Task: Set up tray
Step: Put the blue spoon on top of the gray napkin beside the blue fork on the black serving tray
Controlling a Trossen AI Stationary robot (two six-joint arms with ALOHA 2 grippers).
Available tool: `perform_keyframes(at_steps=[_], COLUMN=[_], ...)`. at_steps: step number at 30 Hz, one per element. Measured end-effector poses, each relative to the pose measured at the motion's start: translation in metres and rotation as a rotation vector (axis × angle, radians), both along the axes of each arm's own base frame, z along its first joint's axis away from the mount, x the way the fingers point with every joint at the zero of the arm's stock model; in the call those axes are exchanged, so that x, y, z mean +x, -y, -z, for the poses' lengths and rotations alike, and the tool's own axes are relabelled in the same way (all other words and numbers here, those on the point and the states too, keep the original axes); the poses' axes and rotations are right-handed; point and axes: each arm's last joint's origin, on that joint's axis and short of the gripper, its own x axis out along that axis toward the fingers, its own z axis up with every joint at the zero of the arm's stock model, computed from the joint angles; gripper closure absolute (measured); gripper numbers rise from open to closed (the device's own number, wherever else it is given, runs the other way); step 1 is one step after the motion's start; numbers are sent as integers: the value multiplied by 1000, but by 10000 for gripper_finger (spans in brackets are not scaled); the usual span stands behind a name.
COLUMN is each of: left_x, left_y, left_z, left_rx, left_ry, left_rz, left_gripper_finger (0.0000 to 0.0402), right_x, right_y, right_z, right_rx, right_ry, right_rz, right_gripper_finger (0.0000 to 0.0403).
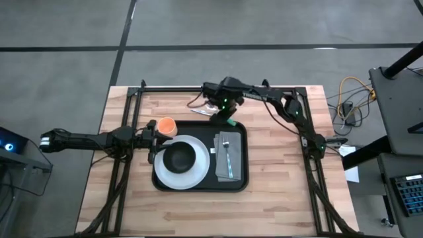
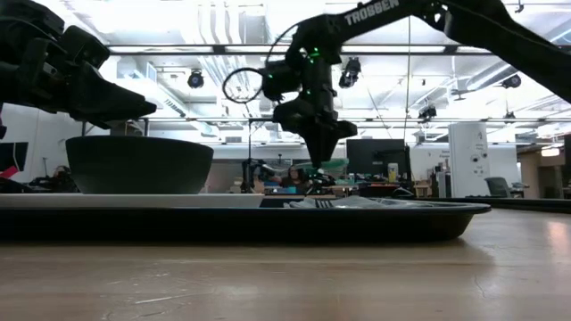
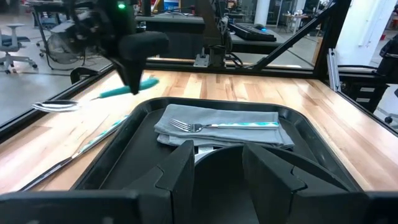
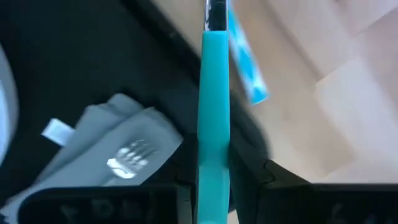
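Note:
The black tray point(image 1: 205, 185) lies mid-table. It holds a white plate point(image 1: 198, 173) with a black bowl point(image 1: 178, 158) on it. Beside the plate lies a grey napkin point(image 1: 227, 165) with a fork point(image 3: 211, 126) on top. My left gripper point(image 3: 217, 168) is open just above the bowl's left rim point(image 2: 138, 143); I see no touch. My right gripper point(image 1: 226, 114) hangs over the tray's far edge, shut on a teal-handled spoon point(image 3: 93, 98). My right gripper pinches the spoon's teal handle point(image 4: 212, 124) between its two fingers, near the handle's free end point(image 3: 146, 83). The fingers come from above, pointing down. The spoon is lifted clear and nearly level, its bowl end point(image 3: 56, 106) a little lower.
A knife with a blue patterned handle point(image 3: 87, 144) lies on the wood along the tray's far edge, under the spoon. An orange cup point(image 1: 166, 125) stands by the tray's far left corner. Bare wood lies near, left and right of the tray.

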Motion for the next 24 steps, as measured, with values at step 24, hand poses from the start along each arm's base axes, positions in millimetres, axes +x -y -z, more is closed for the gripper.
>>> perform_keyframes(at_steps=[24], left_x=[0], left_y=[0], left_z=[0], left_rx=[0], left_ry=[0], left_rz=[0], left_gripper_finger=[283], right_x=[43], right_y=[-145], right_z=[-1], right_rx=[34], right_ry=[52], right_rz=[454], right_gripper_finger=[361])
